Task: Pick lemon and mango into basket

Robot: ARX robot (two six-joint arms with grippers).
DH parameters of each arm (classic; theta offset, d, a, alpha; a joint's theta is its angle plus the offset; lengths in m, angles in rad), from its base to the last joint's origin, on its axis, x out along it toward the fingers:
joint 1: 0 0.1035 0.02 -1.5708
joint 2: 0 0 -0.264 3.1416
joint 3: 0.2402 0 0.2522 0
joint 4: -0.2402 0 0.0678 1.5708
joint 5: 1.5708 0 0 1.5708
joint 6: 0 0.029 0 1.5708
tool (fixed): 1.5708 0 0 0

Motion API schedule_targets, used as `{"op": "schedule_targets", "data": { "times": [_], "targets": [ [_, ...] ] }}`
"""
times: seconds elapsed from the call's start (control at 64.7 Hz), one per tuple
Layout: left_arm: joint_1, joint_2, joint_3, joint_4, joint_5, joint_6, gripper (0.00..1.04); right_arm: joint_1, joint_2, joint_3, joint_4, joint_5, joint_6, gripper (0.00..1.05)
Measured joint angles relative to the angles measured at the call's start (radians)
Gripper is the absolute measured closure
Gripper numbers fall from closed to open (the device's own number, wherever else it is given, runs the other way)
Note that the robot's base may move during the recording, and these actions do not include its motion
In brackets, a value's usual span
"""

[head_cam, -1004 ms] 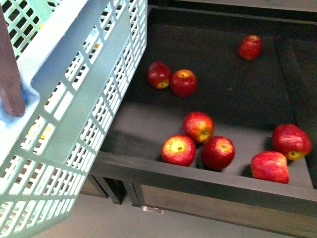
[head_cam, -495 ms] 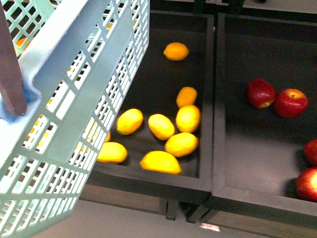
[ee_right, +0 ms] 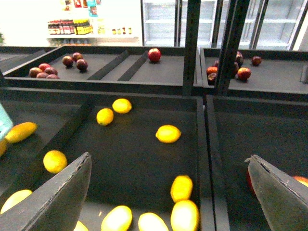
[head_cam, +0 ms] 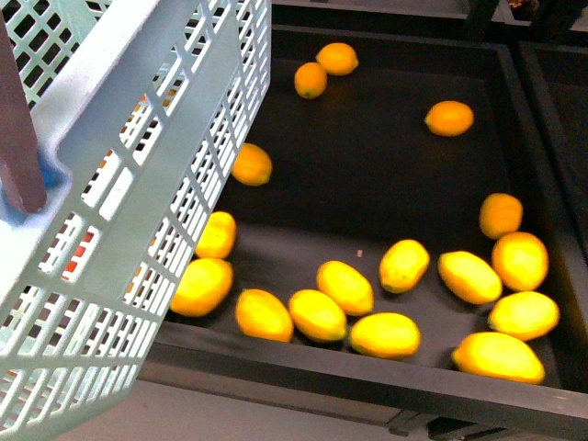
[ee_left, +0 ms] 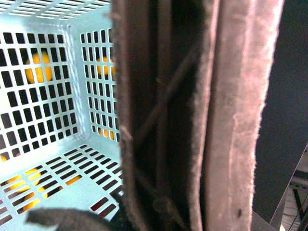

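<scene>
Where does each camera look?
Front: on the robot's body, looking down at the basket and yellow fruit bin; no arm clearly shows.
Left wrist: on left arm, looking into the basket past its brown handle.
Right wrist: on right arm, over the bin, open right tool showing.
Front and left wrist share the basket.

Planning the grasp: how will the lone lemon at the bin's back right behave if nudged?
The lemon looks oval, so a nudge would probably roll it across the flat bin floor, with nothing beside it. Its smooth skin might slip.
</scene>
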Motion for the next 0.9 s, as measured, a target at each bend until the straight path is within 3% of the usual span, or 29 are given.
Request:
{"op": "schedule_targets", "data": {
  "times": [0.819,0.896],
  "targets": [
    [0.008,0.002,0.003,0.000,-0.014,0.014,0.90,-0.002,0.001,-0.001,-0.002,-0.008,0.001,0.09],
    [0.003,0.055,0.096,-0.208,0.099,0.167,0.90,-0.002,0.001,-0.001,-0.002,-0.007,0.001,0.09]
  ]
}}
